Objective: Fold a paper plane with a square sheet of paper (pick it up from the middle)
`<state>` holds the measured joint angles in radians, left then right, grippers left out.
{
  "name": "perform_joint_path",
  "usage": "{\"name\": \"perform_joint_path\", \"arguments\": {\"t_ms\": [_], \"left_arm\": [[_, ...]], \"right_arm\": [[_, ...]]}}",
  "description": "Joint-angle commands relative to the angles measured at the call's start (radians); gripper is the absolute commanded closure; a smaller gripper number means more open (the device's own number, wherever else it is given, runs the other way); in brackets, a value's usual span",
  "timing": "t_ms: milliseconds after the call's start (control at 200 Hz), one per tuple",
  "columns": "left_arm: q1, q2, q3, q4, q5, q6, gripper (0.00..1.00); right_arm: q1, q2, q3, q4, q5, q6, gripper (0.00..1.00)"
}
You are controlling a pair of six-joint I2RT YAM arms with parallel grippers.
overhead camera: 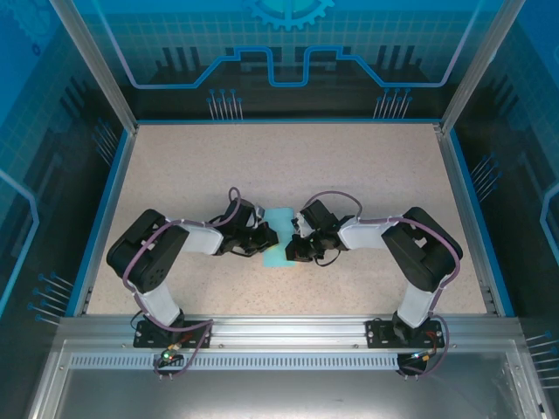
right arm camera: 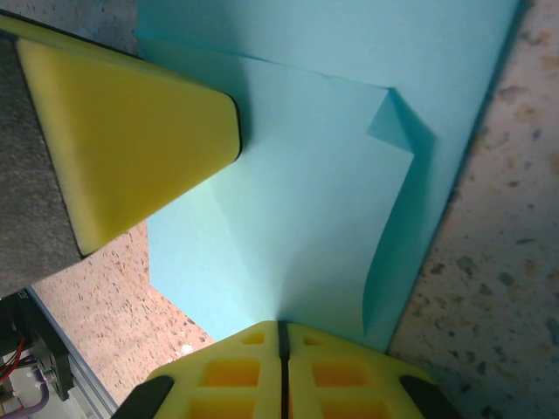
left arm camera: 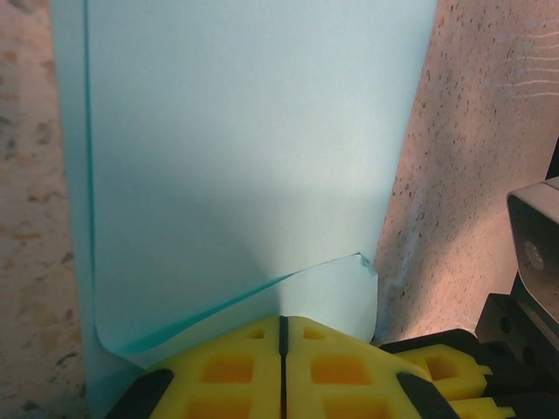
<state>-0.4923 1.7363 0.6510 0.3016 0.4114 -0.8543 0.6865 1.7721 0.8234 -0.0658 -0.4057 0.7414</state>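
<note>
Left fingers [left arm camera: 281,367] pinched on the square sheet of paper [left arm camera: 236,175] (edge curled), right fingers [right arm camera: 282,371] likewise.

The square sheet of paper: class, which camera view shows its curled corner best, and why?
The right wrist view: the square sheet of paper shows its curled corner large and unobstructed. The left wrist view shows a lifted edge; the top external view shows a small patch between the arms.

Speckled beige table [overhead camera: 288,166], blue circuit-patterned walls [overhead camera: 288,52]
</note>
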Motion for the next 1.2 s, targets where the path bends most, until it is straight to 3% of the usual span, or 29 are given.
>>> {"name": "perform_joint_path", "arguments": {"t_ms": [0, 560, 765, 915, 1195], "left_arm": [[0.048, -0.001, -0.027, -0.032, -0.101, 0.052, 0.93], [0.171, -0.043, -0.007, -0.083, -0.042, 0.120, 0.92], [0.163, -0.144, -0.012, -0.087, 0.002, 0.096, 0.89], [0.107, -0.206, -0.021, -0.100, 0.025, 0.094, 0.89], [0.063, -0.143, -0.047, -0.057, 0.088, 0.094, 0.90]], "right_arm": [[-0.008, 0.052, -0.053, -0.121, 0.065, 0.000, 0.93], [-0.013, 0.037, -0.055, -0.094, 0.042, 0.005, 0.92], [-0.012, 0.039, -0.043, -0.094, 0.031, 0.005, 0.91], [-0.012, 0.041, -0.034, -0.096, 0.030, 0.004, 0.91], [-0.012, 0.033, -0.031, -0.094, 0.028, 0.007, 0.90]]}}
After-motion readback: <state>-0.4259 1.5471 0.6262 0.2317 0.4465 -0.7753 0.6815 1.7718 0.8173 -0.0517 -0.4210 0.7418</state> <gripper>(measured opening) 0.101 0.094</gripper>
